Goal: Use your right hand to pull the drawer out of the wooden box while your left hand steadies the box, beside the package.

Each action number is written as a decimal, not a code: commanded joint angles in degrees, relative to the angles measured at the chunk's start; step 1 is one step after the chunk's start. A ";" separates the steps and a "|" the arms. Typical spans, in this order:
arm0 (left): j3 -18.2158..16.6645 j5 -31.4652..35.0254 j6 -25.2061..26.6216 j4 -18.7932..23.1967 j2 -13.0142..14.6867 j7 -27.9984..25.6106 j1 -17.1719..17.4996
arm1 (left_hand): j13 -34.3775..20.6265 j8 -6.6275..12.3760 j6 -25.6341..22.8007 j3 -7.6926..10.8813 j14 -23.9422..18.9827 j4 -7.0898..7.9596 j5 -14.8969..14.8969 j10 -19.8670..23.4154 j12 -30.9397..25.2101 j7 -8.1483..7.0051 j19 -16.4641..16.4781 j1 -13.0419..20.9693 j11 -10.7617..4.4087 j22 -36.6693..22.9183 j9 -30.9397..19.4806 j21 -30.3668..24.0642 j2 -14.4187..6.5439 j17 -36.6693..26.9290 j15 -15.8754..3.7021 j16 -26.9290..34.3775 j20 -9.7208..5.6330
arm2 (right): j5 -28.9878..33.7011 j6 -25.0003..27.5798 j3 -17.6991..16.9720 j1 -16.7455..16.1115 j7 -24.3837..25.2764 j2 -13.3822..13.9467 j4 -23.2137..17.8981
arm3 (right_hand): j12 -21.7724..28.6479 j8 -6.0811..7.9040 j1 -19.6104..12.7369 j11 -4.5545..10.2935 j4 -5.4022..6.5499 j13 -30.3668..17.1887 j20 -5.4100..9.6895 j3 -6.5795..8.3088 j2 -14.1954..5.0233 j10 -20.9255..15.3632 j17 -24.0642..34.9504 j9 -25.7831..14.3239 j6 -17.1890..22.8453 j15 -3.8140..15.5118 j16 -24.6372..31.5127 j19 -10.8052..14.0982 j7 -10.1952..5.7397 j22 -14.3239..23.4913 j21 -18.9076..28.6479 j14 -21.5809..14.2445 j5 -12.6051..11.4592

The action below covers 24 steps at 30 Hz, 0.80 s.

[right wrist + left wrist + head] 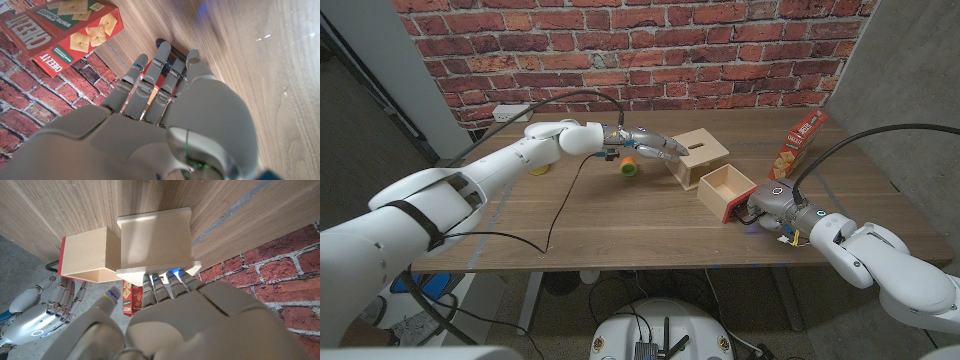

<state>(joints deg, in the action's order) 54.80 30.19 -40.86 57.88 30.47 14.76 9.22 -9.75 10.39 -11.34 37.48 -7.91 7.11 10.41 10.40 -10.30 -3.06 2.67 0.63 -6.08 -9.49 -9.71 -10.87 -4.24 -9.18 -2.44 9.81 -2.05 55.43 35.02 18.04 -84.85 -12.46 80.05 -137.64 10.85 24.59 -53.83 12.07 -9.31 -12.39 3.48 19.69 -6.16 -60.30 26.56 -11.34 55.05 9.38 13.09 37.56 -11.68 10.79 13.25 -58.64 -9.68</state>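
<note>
The head view shows the wooden box [698, 154] near the table's [620, 215] far middle, with the drawer [727, 190] out of it, lying just in front and to the right, red front panel toward the right hand [772, 203]. The drawer's open top faces up; its long axis runs diagonally from the box toward the right hand.

The left wrist view shows the left hand [170, 307] with fingers [167, 282] held together, tips pressed on the box's edge.

The right wrist view shows right-hand fingers curled around the drawer's black handle, gripping it. The Cheez-It package [60, 30] stands on the table, just beyond the hand.
</note>
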 commanded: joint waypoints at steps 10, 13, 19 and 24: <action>0.30 -0.03 -0.40 -0.59 -0.10 -0.44 -0.26 | -0.10 -0.11 -0.60 0.48 -0.74 -0.16 0.37 0.44 -0.47 0.03 0.83 0.48 0.06 -0.16 -0.13 0.15 -4.10 -0.31 -4.32 0.19 -9.97 | 2.76 1.50 1.67 0.86 -2.16 -0.49 -0.66 | -0.20 -1.23 0.60 -0.11 0.10 0.05 7.95 -0.44 1.59 2.61 -0.28 -0.13 -3.34 4.06 -0.95 -0.03 -0.31 0.06 -0.06 3.11 -0.51; 0.27 -0.02 -0.29 -0.35 -0.05 -0.39 -0.19 | -0.10 -0.11 -0.60 0.51 -0.77 -0.18 0.37 0.44 -0.46 0.06 0.86 0.49 0.04 -0.16 -0.13 0.15 -4.10 -0.31 -4.36 0.20 -9.95 | 3.69 1.64 1.97 0.95 -2.64 -0.66 -0.72 | -0.27 -1.57 0.56 -0.07 -0.12 0.08 7.91 -0.78 2.46 3.26 -0.26 -0.11 -4.04 4.01 -1.05 -0.06 -0.35 0.04 -0.11 3.92 -0.56; 0.24 0.04 -0.18 -0.22 -0.03 -0.34 -0.20 | -0.10 -0.10 -0.63 0.56 -0.77 -0.20 0.37 0.40 -0.44 -0.05 0.91 0.49 0.10 -0.16 -0.13 0.13 -4.10 -0.31 -4.34 0.19 -9.94 | 5.12 1.81 2.21 0.92 -3.68 -0.72 -0.80 | -0.81 -3.00 0.54 -0.06 -0.32 0.28 5.62 -1.53 5.12 6.51 -0.75 0.02 -6.72 3.55 -2.18 -0.67 -0.59 0.03 -0.36 8.34 -0.91; 0.38 0.16 -0.47 -0.93 -0.35 -0.60 -0.52 | -0.10 -0.09 -0.67 0.61 -0.77 -0.22 0.37 0.41 -0.44 0.03 0.94 0.50 0.16 -0.16 -0.13 0.13 -4.11 -0.31 -4.28 0.18 -9.94 | 5.66 1.52 2.24 1.14 -4.56 -1.04 -0.72 | -1.14 -4.94 0.76 -0.06 -0.02 0.44 3.72 -1.89 6.63 11.00 -1.33 0.11 -10.44 3.28 -2.87 -1.63 -0.73 0.01 -0.72 13.23 -1.32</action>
<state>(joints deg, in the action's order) 55.06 30.20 -41.20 57.40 30.37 14.39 8.99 -9.76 10.40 -11.34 37.72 -7.91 6.87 10.41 10.43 -10.41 -3.06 3.30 0.63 -6.05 -9.49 -9.72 -10.85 -4.24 -9.22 -2.44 9.67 -2.06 59.34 36.55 19.84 -84.01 -15.33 79.50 -138.33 9.95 20.52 -53.01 12.01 -9.49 -11.98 3.46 18.08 -0.66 -51.50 25.49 -11.18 46.26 6.24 10.58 36.49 -12.31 10.66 12.69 -48.00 -10.54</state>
